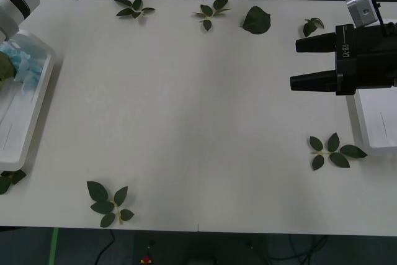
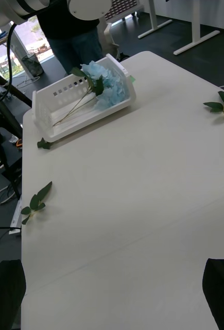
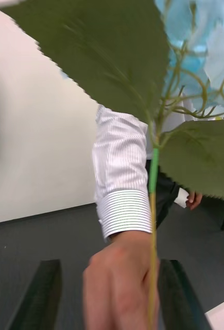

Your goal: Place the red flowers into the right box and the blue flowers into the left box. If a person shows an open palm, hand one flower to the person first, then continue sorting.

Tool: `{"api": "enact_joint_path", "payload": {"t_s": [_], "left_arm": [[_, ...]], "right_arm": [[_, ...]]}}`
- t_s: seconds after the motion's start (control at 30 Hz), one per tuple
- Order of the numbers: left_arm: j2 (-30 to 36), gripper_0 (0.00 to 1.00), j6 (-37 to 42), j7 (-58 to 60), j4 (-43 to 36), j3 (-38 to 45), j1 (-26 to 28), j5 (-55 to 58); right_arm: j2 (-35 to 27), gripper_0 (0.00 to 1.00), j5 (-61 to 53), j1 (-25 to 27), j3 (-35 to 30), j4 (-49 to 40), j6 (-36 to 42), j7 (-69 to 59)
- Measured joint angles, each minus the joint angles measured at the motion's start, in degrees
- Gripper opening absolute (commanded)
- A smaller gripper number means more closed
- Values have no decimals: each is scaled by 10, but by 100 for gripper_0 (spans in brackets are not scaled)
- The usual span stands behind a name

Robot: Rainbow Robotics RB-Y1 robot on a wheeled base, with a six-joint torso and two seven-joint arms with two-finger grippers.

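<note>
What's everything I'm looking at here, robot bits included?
table: one, white, under everything
left box: one, white, the table's left edge
right box: one, white, the table's right edge
blue flowers: three, pale blue; two lying in the left box, one raised off the table
leaf sprigs: seven, green, scattered along the table's edges
person's hand: one, striped sleeve, on the raised flower's stem
left gripper: black fingers, open, either side of that stem
right gripper: black, open, above the right box

**Loose leaves on a white table**

Green leaf sprigs (image 1: 109, 203) lie scattered over the white table (image 1: 198, 110) — three along the far edge, one broad single leaf (image 1: 255, 20) among them, another sprig (image 1: 335, 151) near the right side
</note>
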Motion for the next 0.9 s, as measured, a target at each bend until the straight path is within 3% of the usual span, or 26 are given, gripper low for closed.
{"api": "enact_joint_path", "payload": {"t_s": [0.9], "left_arm": [[9,100,-1,3,-20,-1,13,10]], "right_arm": [[0,100,0,0,0,0,0,0]]}}
